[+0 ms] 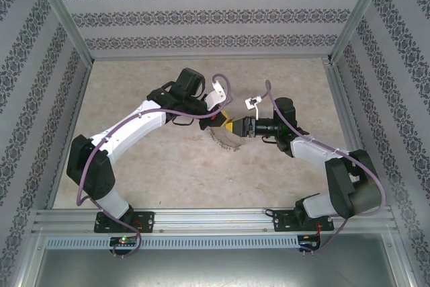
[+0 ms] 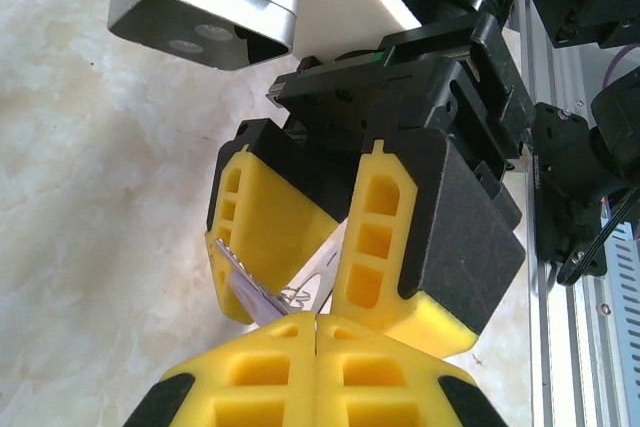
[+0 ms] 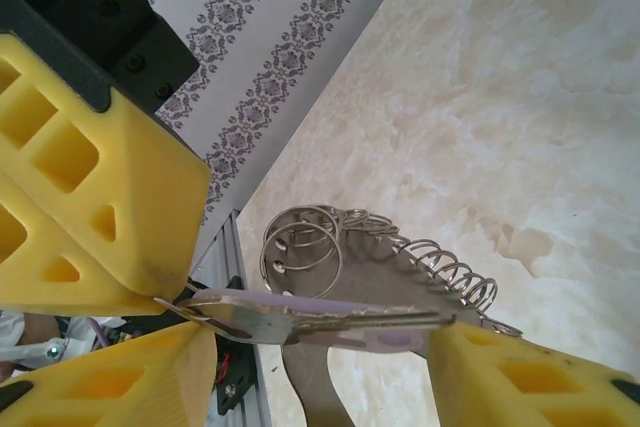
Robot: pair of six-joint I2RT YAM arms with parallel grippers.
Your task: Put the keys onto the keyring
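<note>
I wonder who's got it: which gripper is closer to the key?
Left: the left gripper is shut, pinching the key by one end. The right gripper stands open around the key, one finger at its other end; whether it touches, I cannot tell.

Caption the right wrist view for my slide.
Small lilac-tagged metal key crossing large grey hoop fringed with silvery coils.
</note>
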